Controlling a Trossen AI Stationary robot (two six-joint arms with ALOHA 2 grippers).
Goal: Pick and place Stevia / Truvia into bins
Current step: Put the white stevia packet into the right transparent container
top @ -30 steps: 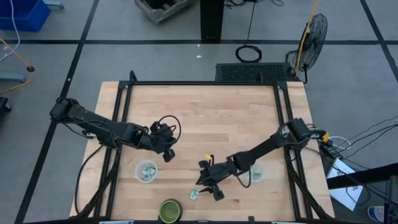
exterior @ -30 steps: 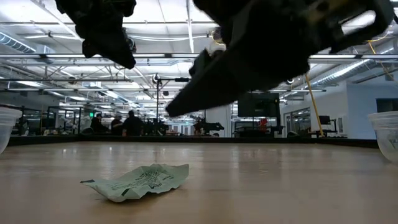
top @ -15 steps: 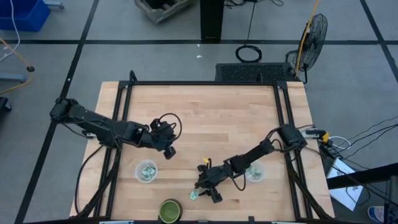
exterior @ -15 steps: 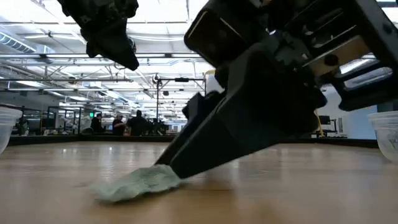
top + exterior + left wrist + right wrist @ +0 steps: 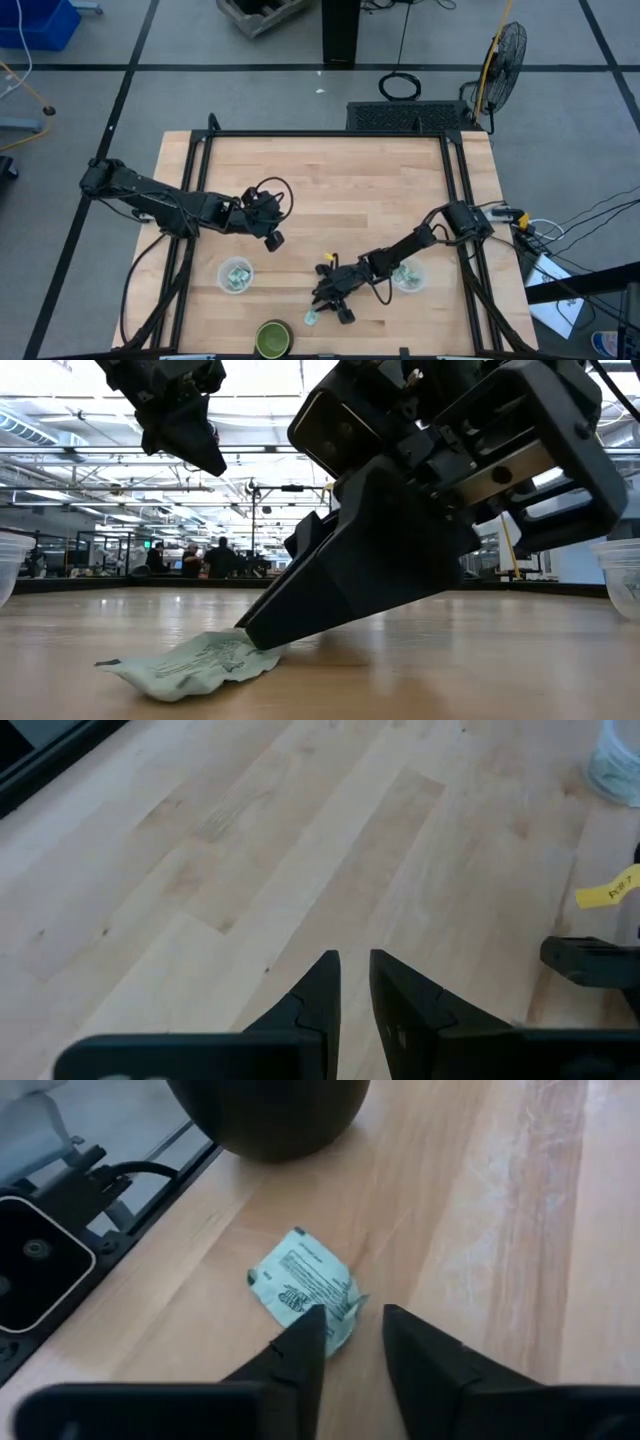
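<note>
One pale green Stevia packet [image 5: 303,1283] lies flat on the wooden table near its front edge, also seen in the low view [image 5: 190,660] and the high view [image 5: 311,318]. My right gripper [image 5: 352,1318] is down at the table, open, and its fingers straddle the packet's near corner. The left bin [image 5: 237,276] is a clear cup with packets inside. The right bin [image 5: 408,278] stands partly under my right arm. My left gripper [image 5: 274,240] hovers above the table beyond the left bin, fingers [image 5: 352,960] slightly apart and holding nothing. My right gripper touches the packet with one fingertip [image 5: 305,1335], which lies over the packet's near edge [image 5: 325,1315]. The other finger [image 5: 415,1345] stands beside the corner on bare wood. The fingers slant down from the table's right. The packet lies on the table, its free end [image 5: 105,662] slightly raised.
A dark green round container [image 5: 272,338] stands at the front edge, just left of the packet, and fills the top of the right wrist view [image 5: 270,1115]. A black frame rail and camera mount [image 5: 40,1260] run along the table's edge there. Bare wood stretches across the middle and far side.
My right gripper has come down to the table and set a fingertip on the packet's edge. The packet has been pushed a little along the table, away from the gripper.
</note>
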